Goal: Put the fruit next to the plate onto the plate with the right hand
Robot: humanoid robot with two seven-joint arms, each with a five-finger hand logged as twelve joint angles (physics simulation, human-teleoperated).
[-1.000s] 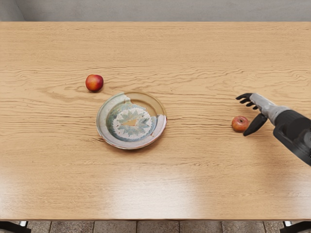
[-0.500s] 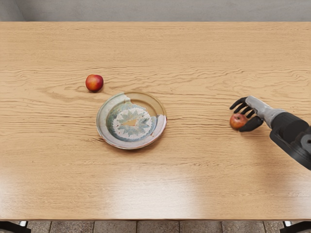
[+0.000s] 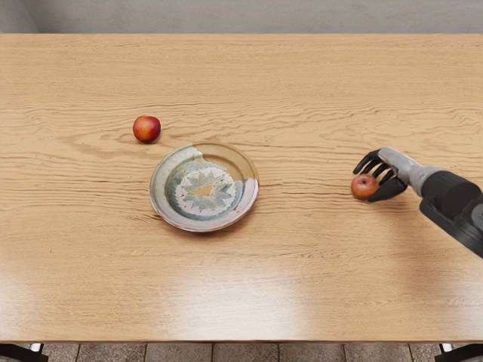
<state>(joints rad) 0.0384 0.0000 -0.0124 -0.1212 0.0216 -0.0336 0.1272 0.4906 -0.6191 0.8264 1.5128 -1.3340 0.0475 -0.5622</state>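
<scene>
Wood-grain surface is carrying everything in the head view. The right hand is reaching in from the right edge on a dark forearm.

- Fingers: dark and partly curled, they are wrapping over the far and right sides of a small red-orange fruit. The thumb is lying below and to the right of it. They are cupping the fruit rather than spreading flat, and appear to be touching it.
- Held fruit: it is sitting at the right side of the surface, well apart from the plate. Whether it is resting on the wood or raised off it cannot be told.
- Orientation: the fruit is looking nearly round, so no long axis is showing. A small dark mark near its top is too small to identify.
- Plate: it is lying left of centre, glazed grey-green with a leaf-like pattern and a brownish patch on its far right rim.
- Second fruit: red, it is sitting just beyond the plate's far left rim, near but not touching.
- Path: bare wood is lying between the held fruit and the plate.
</scene>
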